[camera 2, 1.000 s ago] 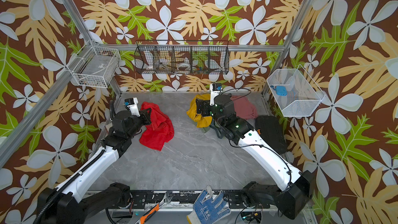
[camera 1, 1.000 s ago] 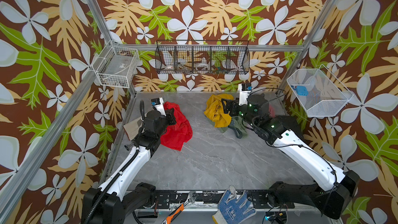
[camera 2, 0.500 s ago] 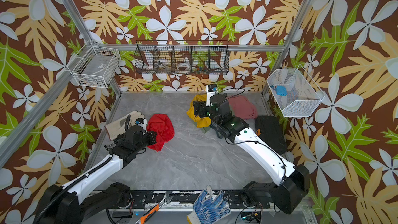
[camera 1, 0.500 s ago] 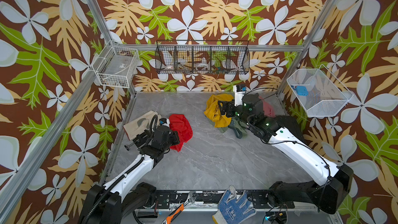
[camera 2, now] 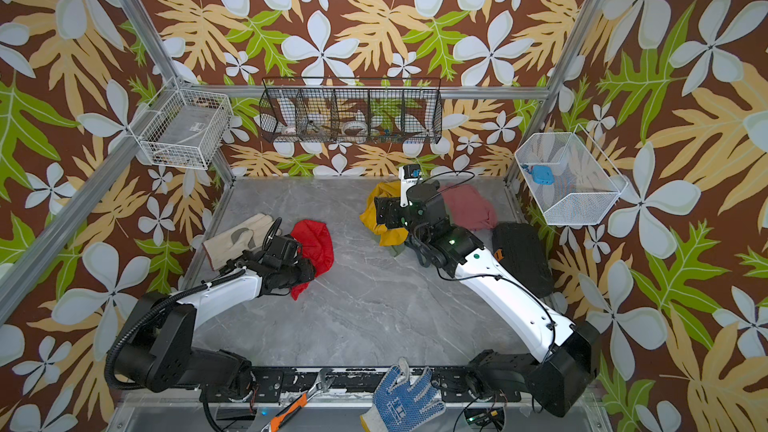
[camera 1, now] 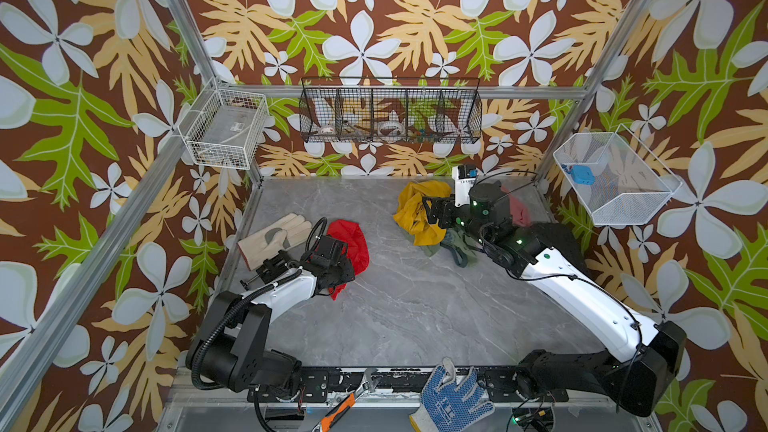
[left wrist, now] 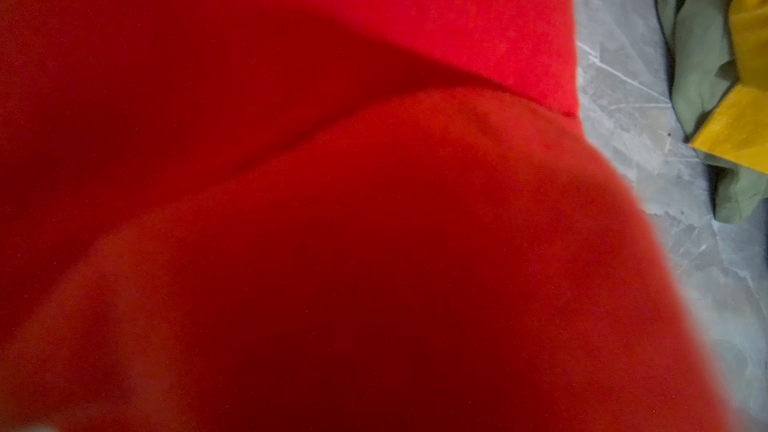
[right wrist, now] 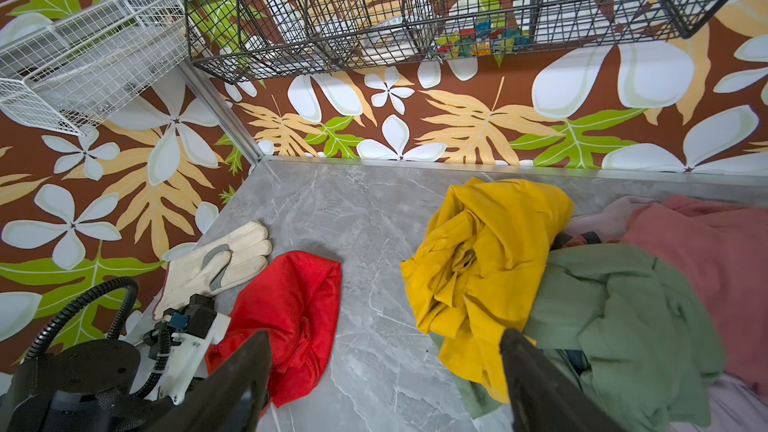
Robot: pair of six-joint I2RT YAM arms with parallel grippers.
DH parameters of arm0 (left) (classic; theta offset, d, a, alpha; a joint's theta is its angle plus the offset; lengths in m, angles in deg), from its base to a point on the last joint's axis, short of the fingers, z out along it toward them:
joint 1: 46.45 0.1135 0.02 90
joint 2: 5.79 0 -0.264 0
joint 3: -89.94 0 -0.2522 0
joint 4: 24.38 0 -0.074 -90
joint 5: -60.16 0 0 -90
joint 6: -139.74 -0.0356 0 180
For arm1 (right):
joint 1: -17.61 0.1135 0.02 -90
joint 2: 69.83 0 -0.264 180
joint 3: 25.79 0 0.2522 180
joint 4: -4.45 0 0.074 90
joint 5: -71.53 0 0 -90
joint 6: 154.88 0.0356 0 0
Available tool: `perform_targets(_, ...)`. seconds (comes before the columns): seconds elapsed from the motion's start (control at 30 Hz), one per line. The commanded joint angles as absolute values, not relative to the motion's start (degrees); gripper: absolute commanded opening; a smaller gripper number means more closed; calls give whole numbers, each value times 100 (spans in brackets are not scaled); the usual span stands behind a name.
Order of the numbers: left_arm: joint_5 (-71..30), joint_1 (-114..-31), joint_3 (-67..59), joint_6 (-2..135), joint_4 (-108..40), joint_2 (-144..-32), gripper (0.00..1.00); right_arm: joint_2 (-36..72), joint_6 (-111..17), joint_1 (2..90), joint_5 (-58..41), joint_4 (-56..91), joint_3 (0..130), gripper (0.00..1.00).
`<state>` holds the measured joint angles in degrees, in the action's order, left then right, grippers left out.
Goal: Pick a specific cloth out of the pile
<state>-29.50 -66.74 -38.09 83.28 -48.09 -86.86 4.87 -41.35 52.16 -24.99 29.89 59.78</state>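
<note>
Lying bunched against the left gripper (camera 1: 337, 275): the red cloth (camera 1: 353, 238).

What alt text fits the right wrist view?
A red cloth lies on the grey table, apart from a pile of yellow, green and pink cloths. The right tool's open fingers frame the foreground; a pale glove lies next to the red cloth.

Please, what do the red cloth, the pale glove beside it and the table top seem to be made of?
Red cloth: thin fabric, matte, faint dotted weave, soft folds.
Glove: probably leather, cream with grey palm patch, smooth.
Table top: grey marble look, slight sheen; stone or laminate, cannot tell.
</note>
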Motion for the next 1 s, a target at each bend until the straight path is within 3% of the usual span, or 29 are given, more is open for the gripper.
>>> perform_targets(0.0,-3212,-6675,-3849,8512,-5370,-8527,63,445,-4224,5224,-2667,3024,5975,87)
perform_targets(0.03,-3295,-6680,-3842,8499,-5433,-8405,65,444,-4246,5221,-2685,3041,5984,87)
perform_targets(0.17,-3598,-6712,-3712,8379,-5670,-7774,92,433,-4334,5222,-2777,3100,6038,88)
perform_targets(0.27,-3841,-6710,-3412,8180,-6093,-7537,99,427,-4376,5225,-2815,3114,6039,89)
perform_targets(0.6,-4852,-6681,-2745,7605,-6723,-7927,100,554,-4475,5221,-2776,3218,6157,89)
perform_targets(0.97,-4384,-6068,-2540,7444,-6368,-9384,100,515,-4571,5224,-2811,3390,6223,90)
